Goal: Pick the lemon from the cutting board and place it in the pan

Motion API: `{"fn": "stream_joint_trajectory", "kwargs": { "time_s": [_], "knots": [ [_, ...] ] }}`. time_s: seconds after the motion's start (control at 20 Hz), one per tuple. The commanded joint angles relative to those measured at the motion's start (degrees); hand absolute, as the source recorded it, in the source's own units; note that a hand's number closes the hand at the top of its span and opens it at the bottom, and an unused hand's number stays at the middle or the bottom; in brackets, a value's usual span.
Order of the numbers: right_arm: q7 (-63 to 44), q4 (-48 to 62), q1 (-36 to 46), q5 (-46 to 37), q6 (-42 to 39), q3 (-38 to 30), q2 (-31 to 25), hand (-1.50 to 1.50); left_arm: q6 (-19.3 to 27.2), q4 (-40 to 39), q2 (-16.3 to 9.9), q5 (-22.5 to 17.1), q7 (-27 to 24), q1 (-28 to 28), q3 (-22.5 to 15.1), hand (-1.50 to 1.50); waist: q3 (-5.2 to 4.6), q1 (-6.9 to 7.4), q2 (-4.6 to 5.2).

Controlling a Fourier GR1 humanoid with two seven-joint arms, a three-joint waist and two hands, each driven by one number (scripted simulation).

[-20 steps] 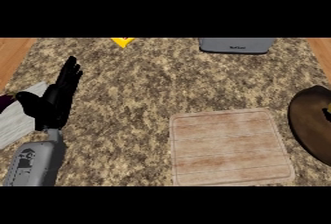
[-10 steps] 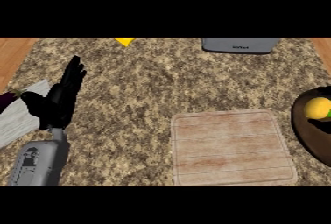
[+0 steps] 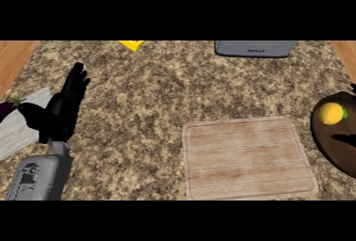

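Observation:
The yellow lemon (image 3: 332, 113) lies inside the dark brown pan (image 3: 334, 153) at the right edge of the head view. Left of the pan, the light wooden cutting board (image 3: 243, 157) has nothing on it. My left hand (image 3: 61, 110) rests open at the left, fingers pointing up, far from the board. Only a dark sliver of my right hand (image 3: 345, 139) shows over the pan, just below the lemon; the rest of it is cut off by the right edge.
A grey object (image 3: 254, 48) sits at the counter's back edge, and a yellow item (image 3: 132, 44) to its left. A purple vegetable (image 3: 8, 109) lies on a pale mat (image 3: 21, 134) at the far left. Wood shows beyond the counter's corners.
One second ago the pan showed only a sliver of the lemon. Half a second ago more of the lemon had appeared in it, and it now sits slightly further left. The left hand stays put.

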State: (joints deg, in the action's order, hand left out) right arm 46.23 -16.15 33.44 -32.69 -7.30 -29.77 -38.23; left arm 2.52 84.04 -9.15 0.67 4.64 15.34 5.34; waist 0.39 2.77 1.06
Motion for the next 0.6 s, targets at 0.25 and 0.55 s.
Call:
{"fn": "stream_joint_trajectory", "kwargs": {
  "time_s": [0.25, 0.55],
  "knots": [
    [9.1, 6.1, -3.7, 9.4, -15.5, -8.4, -6.3, -1.50, 1.6, 0.9, 0.9, 0.9, 1.3, -0.5, -0.3, 0.00, -0.08, -1.71, -0.40],
    [15.4, 5.0, -11.0, 11.6, -31.6, -8.0, -11.6, -1.50, 0.7, 2.7, -0.4, -0.5, 1.4, -3.2, 1.4, 0.00, -0.16, -3.41, -1.28]
  ]
}}
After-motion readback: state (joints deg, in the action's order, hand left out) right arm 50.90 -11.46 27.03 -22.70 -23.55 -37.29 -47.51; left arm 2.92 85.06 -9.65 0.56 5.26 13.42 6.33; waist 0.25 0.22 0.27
